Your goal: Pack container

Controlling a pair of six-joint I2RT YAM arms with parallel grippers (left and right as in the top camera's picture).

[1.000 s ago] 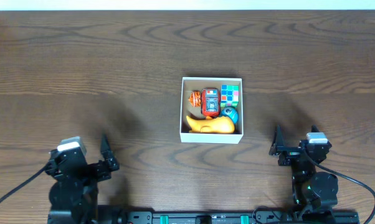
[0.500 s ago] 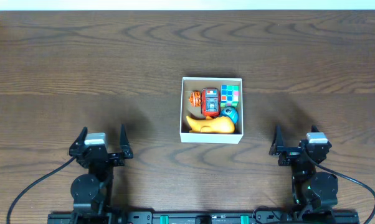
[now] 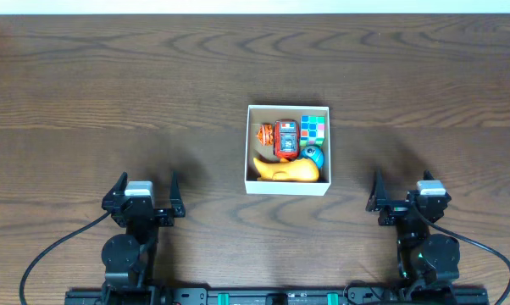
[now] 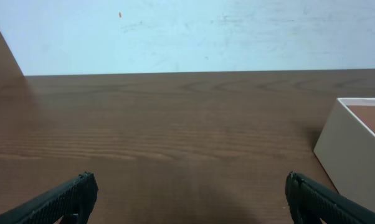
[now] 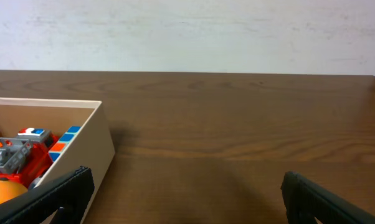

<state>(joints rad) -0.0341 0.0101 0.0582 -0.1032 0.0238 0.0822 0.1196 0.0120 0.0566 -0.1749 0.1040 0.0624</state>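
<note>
The container [image 3: 249, 144] is a white square box in the middle of the table, holding an orange-red toy robot [image 3: 285, 140], a colour cube [image 3: 313, 128], a blue ball [image 3: 313, 156] and a yellow banana-like toy [image 3: 289, 172]. Its corner shows at the right of the left wrist view [image 4: 356, 149] and at the left of the right wrist view [image 5: 81, 146]. My left gripper [image 3: 143, 188] is open and empty near the front left. My right gripper [image 3: 399, 188] is open and empty near the front right. Both are apart from the box.
The dark wooden table [image 3: 111, 85] spreads all around the box. A pale wall [image 4: 187, 31] runs behind the table's far edge. Cables trail from both grippers at the front edge.
My left gripper has swung round and shifted right to face the far side, then settled. The right arm and the box have not moved.
</note>
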